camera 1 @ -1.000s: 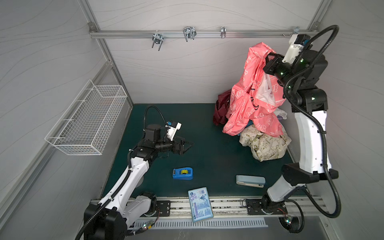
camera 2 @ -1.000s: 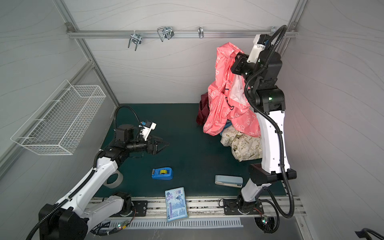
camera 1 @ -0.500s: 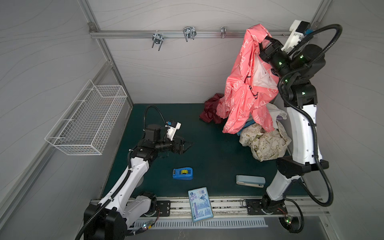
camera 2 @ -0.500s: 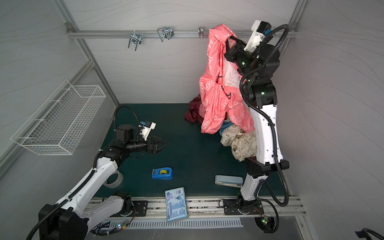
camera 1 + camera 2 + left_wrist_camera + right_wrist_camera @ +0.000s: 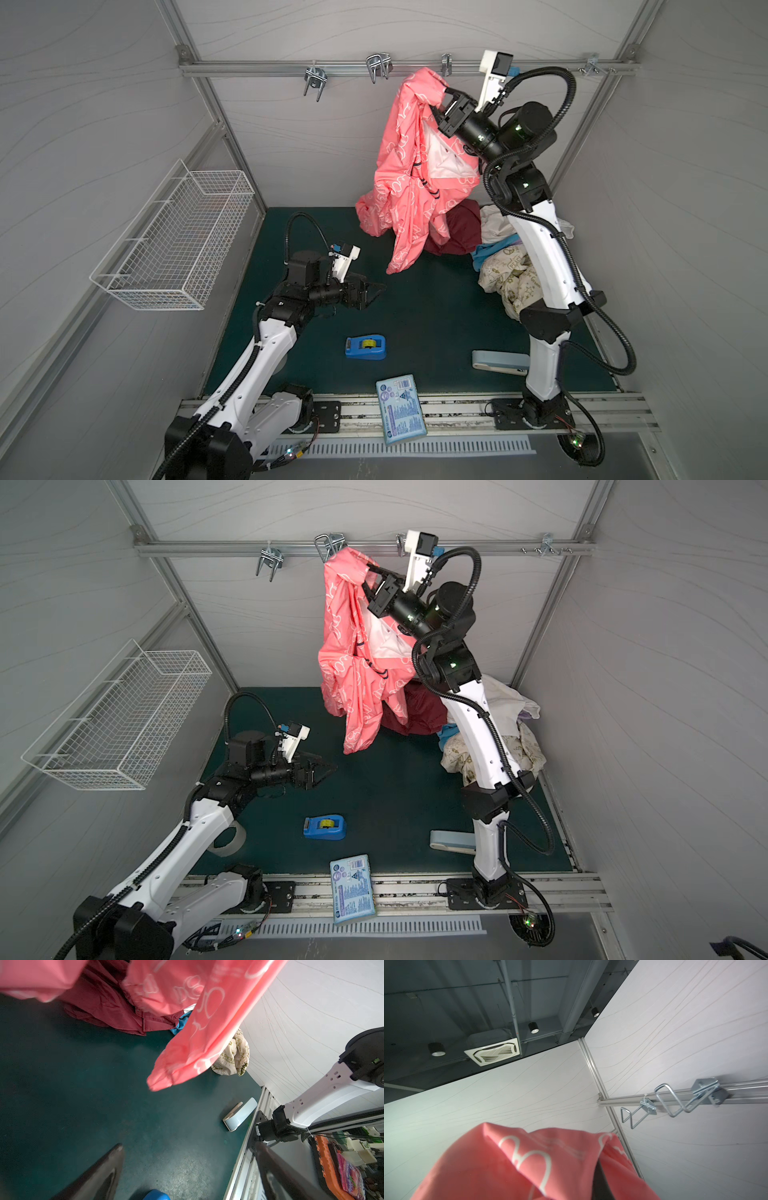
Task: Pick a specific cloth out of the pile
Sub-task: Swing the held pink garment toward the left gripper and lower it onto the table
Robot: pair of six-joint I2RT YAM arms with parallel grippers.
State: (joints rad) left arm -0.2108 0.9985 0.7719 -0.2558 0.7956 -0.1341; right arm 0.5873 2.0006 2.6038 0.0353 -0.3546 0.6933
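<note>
Two right fingers (image 5: 375,569) around the cloth (image 5: 405,166)

Both top views are evenly and softly lit from above: the pale back wall (image 5: 316,158) reads mid-grey without glare, and the dark green bench (image 5: 415,316) carries only faint, soft-edged shadows under the arms. The frame posts (image 5: 167,579) splay toward the corners, a wide-angle warp. In the left wrist view the coral-pink cloth (image 5: 207,1022) is smeared and soft close to the lens, the left fingers (image 5: 99,1176) are dark blurs, and the white side wall (image 5: 311,1012) is bright but still detailed. In the right wrist view the ceiling (image 5: 446,991) is dim, its spot lamps (image 5: 533,1027) glow, and the hooks (image 5: 675,1103) are slightly blurred.
</note>
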